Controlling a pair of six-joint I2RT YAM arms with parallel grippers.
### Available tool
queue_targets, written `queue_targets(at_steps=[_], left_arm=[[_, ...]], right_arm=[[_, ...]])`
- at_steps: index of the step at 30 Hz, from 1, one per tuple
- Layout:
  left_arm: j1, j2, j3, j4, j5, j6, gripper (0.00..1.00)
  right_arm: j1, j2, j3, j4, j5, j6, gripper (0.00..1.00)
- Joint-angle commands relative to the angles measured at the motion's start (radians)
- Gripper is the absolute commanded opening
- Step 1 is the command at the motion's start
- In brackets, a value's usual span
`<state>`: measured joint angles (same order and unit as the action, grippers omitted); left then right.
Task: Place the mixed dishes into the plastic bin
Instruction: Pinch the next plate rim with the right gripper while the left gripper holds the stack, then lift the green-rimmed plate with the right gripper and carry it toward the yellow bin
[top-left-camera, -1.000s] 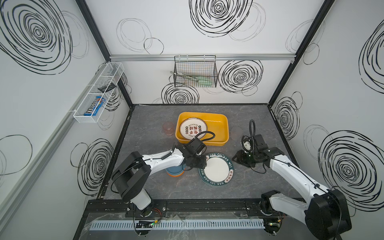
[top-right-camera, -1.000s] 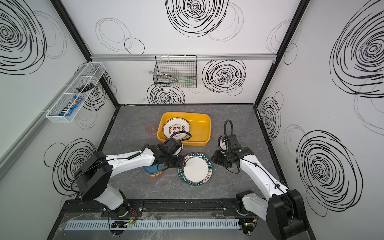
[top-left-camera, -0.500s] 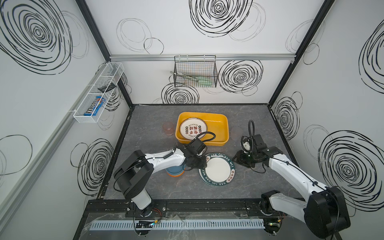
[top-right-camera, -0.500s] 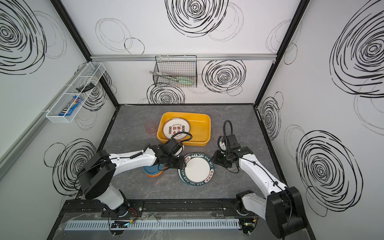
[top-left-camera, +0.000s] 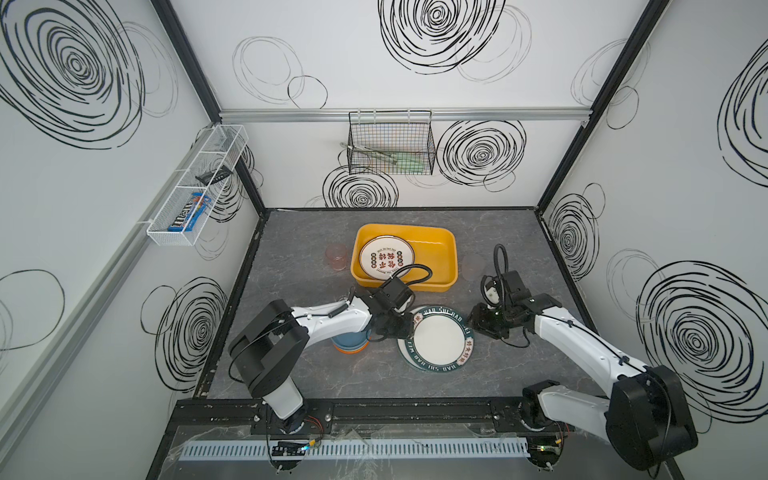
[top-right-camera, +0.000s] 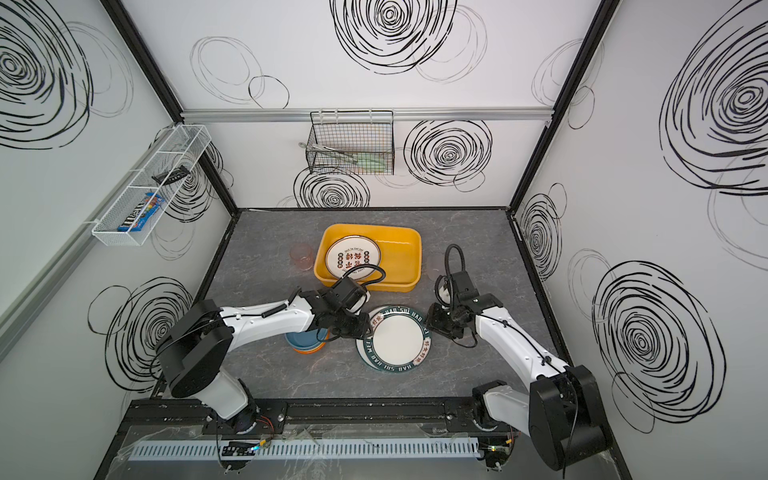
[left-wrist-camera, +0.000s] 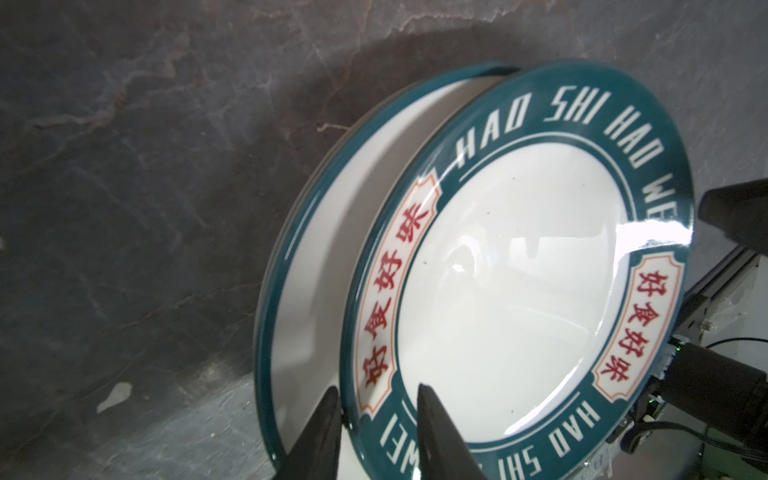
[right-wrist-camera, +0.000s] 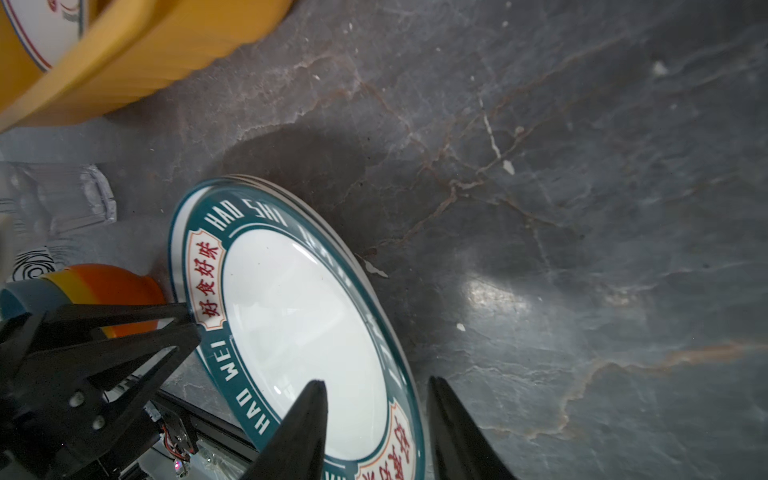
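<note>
Two teal-rimmed plates lie stacked at the table's front middle. The top plate (top-left-camera: 438, 338) (left-wrist-camera: 511, 291) sits askew on the lower plate (top-left-camera: 409, 358) (left-wrist-camera: 316, 257). My left gripper (top-left-camera: 409, 328) (left-wrist-camera: 376, 388) straddles the top plate's left rim, one finger wedged between the plates, jaws narrow but open. My right gripper (top-left-camera: 471, 326) (right-wrist-camera: 376, 380) straddles the opposite rim, open, one finger over the plate's face. The yellow plastic bin (top-left-camera: 440, 245) (right-wrist-camera: 145, 54) stands behind and holds one plate (top-left-camera: 386, 257). Stacked blue and orange bowls (top-left-camera: 349, 345) (right-wrist-camera: 104, 286) sit under my left arm.
A pink cup (top-left-camera: 336, 255) stands left of the bin and a clear cup (top-left-camera: 471, 266) (right-wrist-camera: 70, 195) right of it. A black wire basket (top-left-camera: 390, 145) hangs on the back wall and a white mesh shelf (top-left-camera: 195, 195) on the left wall.
My left jaws have narrowed around the top plate's rim, and that plate has shifted a little over the lower one. The right arm has barely moved.
</note>
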<state>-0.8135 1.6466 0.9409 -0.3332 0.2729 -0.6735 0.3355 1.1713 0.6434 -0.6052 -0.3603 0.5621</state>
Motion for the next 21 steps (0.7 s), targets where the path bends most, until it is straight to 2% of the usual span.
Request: queue_targets(at_steps=[1, 14, 21], left_arm=[[-0.008, 0.013, 0.019, 0.047, 0.026, 0.011, 0.33], [-0.009, 0.012, 0.012, 0.062, 0.046, 0.016, 0.29], [-0.009, 0.007, 0.009, 0.063, 0.050, 0.016, 0.29]], right_arm=[[0.011, 0.003, -0.048, 0.028, -0.024, 0.057, 0.44], [0.014, -0.044, -0.141, 0.136, -0.051, 0.116, 0.35], [0.014, -0.061, -0.170, 0.156, -0.032, 0.127, 0.25]])
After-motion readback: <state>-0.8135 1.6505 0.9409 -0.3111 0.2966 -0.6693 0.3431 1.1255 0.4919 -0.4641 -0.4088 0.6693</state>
